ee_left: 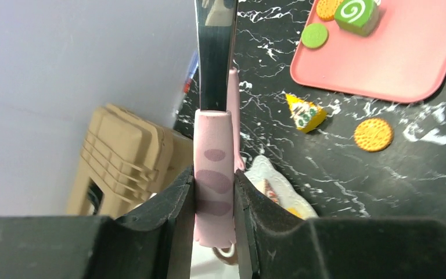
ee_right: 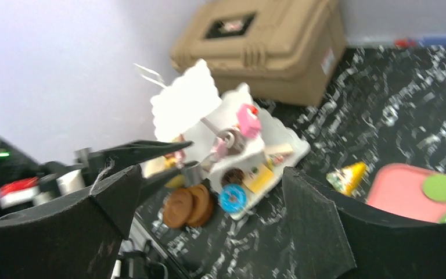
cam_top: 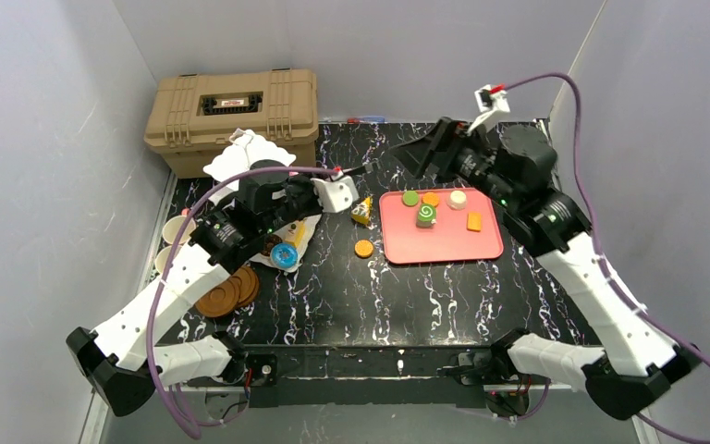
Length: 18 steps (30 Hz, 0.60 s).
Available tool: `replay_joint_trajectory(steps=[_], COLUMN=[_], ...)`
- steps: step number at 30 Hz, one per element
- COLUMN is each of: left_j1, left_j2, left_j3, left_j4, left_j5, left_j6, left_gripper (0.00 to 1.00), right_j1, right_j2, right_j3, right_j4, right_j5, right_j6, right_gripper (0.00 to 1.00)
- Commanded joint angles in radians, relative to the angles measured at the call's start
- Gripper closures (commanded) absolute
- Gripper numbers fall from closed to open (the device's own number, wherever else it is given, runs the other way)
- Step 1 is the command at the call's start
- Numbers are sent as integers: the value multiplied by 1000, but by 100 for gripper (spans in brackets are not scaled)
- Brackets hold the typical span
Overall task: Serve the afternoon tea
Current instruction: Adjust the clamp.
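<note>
stand [cam_top: 251, 154] part-hidden by L arm [cam_top: 205, 257], cups [cam_top: 174, 228] too

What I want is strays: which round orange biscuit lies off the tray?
The orange biscuit on the black table, left of the tray; the other biscuit sits on it.

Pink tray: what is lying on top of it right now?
Five pieces: green disc, orange biscuit, cream round, green swirl roll, orange square. Top view shows the tray uncovered; only spots beneath them are hidden.

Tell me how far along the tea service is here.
Partly done: the stand carries several pastries, including a blue donut. In hand: the left gripper is shut on a pink-handled utensil; the right gripper is open. Left: five pieces on the pink tray, a wedge and biscuit on the table, saucers stacked, cups not set out.
</note>
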Motion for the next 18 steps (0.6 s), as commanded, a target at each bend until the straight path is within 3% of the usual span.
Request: replay_joint_trajectory(steps=[1,5,18], left_j1=[-2,-1,-5], left_j2=[0,29,50], left_j3=[82,121,164], left_j4=[-51,-65,-59], left_j5=[-73,-70,-9], left_j6=[-316,-398,-442], left_gripper=[100,100,100], right_j1=[6,41,239], right_j2=[-23,-24,85], right_j3=[-77,-143,-152], right_j4=[208,294,395], right_j5=[4,-28,152], right_j6=[138,186,117], right_gripper=[2,2,2])
